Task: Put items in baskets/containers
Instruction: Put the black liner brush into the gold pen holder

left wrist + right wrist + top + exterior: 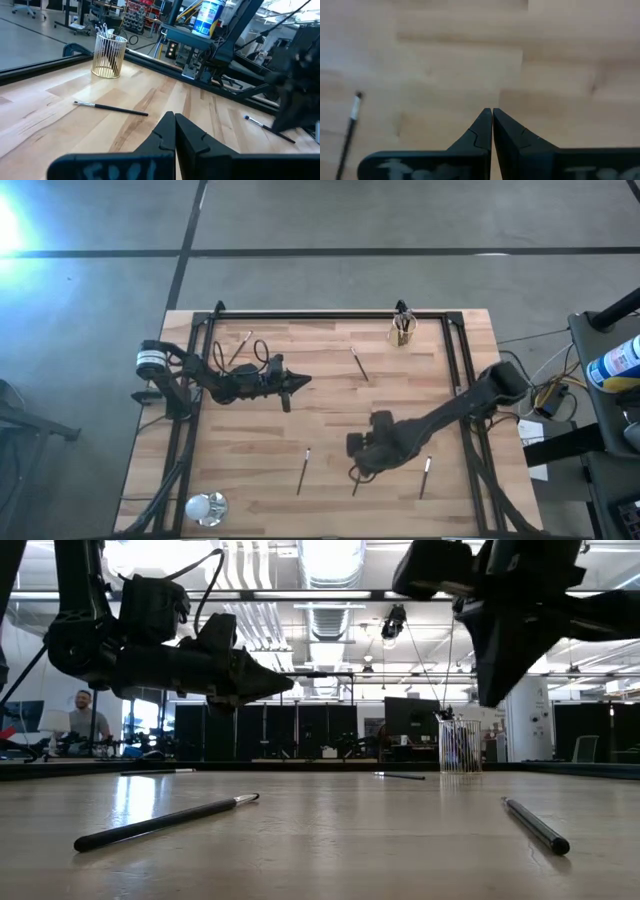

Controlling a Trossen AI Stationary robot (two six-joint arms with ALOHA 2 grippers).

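Several thin dark sticks with pale tips lie flat on the wooden table: one far left, one mid-table, and three near the front. The cup, yellowish and ribbed, stands at the far edge with sticks upright in it; it also shows in the left wrist view. My left gripper is shut and hovers level over the table's left middle, pointing right. My right gripper is shut and points down near the middle one of the three front sticks, clear of the table.
A white shiny ball sits at the near left corner. A black frame runs along the table's far edge and sides. Bare wood lies between the arms. A person sits far behind the table.
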